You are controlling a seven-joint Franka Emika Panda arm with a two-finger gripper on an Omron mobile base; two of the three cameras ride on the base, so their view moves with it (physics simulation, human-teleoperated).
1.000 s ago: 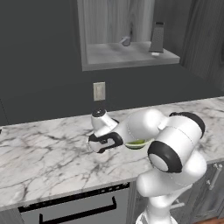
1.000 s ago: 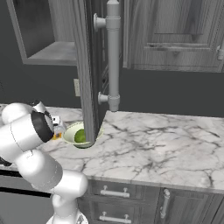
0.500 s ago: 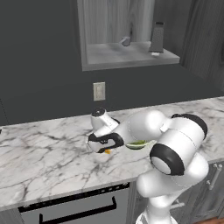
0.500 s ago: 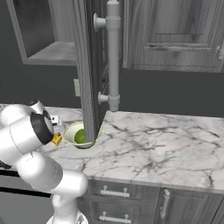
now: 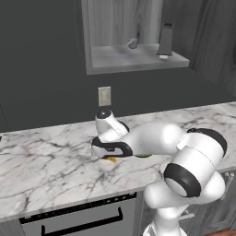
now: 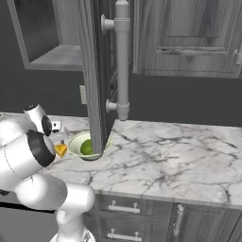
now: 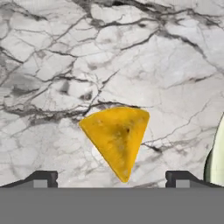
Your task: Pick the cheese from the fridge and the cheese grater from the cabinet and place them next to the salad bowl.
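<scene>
Cheese, a small yellow-orange wedge, lies on the marble counter mid-frame, tip pointing down between our two-finger gripper's spread, empty fingertips. We see the pale cream salad bowl's rim just beside it at the right edge.

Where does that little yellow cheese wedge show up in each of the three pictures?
Left base view: the cheese peeks out under the hand, on the marble counter.
Right base view: it lies left of the salad bowl.
Hand view: centre, between the open fingertips.
Shared landmark: the salad bowl.
</scene>
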